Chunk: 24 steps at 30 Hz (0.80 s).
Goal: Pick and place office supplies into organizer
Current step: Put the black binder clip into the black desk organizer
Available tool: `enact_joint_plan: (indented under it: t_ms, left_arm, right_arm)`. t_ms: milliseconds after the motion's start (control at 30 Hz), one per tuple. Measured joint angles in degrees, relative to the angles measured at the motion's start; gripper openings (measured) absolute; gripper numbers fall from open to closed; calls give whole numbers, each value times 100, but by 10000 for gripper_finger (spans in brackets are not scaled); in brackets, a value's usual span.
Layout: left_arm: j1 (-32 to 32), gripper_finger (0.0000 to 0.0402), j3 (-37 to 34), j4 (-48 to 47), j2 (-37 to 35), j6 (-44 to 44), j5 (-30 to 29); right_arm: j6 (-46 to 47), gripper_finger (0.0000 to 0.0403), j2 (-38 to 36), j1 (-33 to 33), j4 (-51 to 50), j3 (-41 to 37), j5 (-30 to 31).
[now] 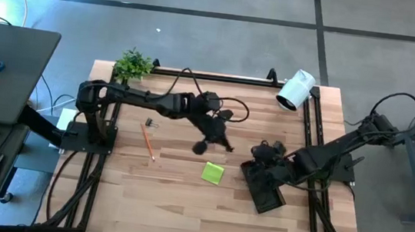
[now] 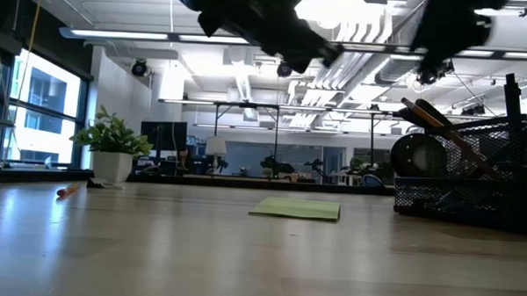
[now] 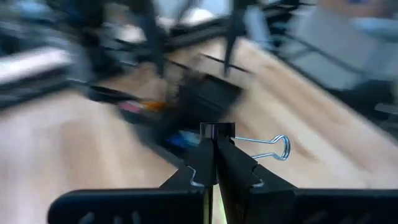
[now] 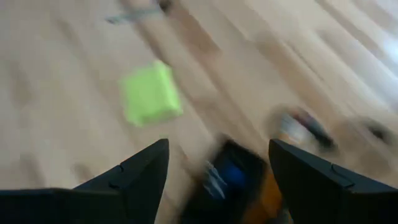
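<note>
Bare table front-left; right end effector [image 1: 265,154] crowds organizer [image 1: 265,188].

The pale wooden plank worktop [image 1: 175,205] has a smooth, faintly glossy finish (ceiling lights reflect in it). The black mesh wire organizer [image 2: 473,177] looks matt; the small black binder clip [image 3: 219,132] has shiny wire handles; the lime-green paper sticky-note pad [image 1: 213,172] is matt.

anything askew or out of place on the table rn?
The organizer sits turned at an angle to the table edges, not square. A cup lies tipped on its side at the back right. Otherwise just unsorted supplies: sticky-note pad, orange pencil and a binder clip lie loose on the wood.
</note>
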Motion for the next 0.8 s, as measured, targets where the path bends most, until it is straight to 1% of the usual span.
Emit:
enact_joint_plan:
  t_ms: [33,67,133,200,267,333,467,600,733,800]
  left_arm:
    - [-86,0,6,260,56,-126,-276]
    - [-150,0,2,451,107,-294,-423]
    - [-277,0,-2,961,235,-646,-527]
    - [-374,0,0,1355,347,-1003,-614]
    - [-455,0,0,1655,460,-1352,-807]
    - [-546,0,0,1946,602,-1574,-1127]
    - [-734,0,0,2424,909,-1897,-2051]
    - [-913,0,0,2725,1188,-2001,-2842]
    - [-1043,0,0,2801,1365,-2017,-3388]
    - [-1083,0,-2,2765,1385,-2017,-3558]
  right_arm:
    - [353,270,-13,45,-516,94,-50]
    - [677,270,-21,90,-986,185,-45]
    - [1089,270,-26,183,-1566,351,59]
    - [1294,270,-26,355,-1918,431,184]
    - [1327,270,-26,531,-1913,474,248]
    - [1381,270,-26,736,-1920,481,380]
    - [1715,270,-25,1080,-1924,481,841]
    - [1902,270,-23,1298,-1921,481,1329]
    - [1932,270,-23,1367,-1917,481,1576]
    - [1938,270,-23,1365,-1919,481,1630]
